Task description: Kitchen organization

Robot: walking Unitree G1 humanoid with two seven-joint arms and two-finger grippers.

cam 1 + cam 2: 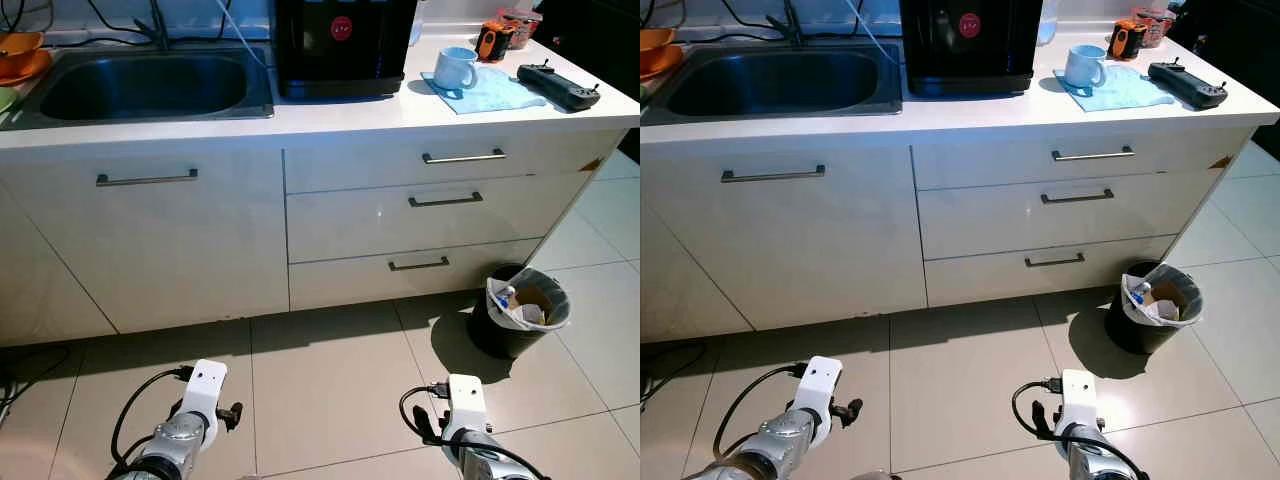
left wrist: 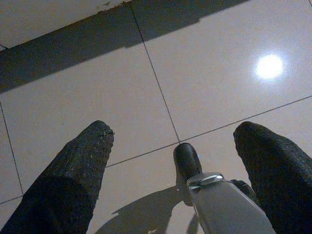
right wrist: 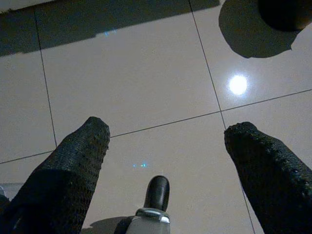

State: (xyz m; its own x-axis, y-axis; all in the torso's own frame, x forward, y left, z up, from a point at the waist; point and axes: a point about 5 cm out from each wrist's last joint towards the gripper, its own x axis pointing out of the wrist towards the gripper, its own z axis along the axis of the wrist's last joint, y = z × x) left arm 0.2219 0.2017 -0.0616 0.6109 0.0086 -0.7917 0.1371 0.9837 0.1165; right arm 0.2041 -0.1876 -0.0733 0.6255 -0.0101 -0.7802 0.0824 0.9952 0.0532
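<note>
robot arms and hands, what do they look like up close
Both arms are silver metal with a white block near the wrist and black cables looping out beside it: left arm, right arm. Each hand has two long black fingers with a dotted, knobbly surface: left hand, right hand.

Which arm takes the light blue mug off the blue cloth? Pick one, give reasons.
Right, probably. The light blue mug stands on the blue cloth at the counter's right end, on the right gripper's side. Both the right and left gripper hang open, low over the floor.
</note>
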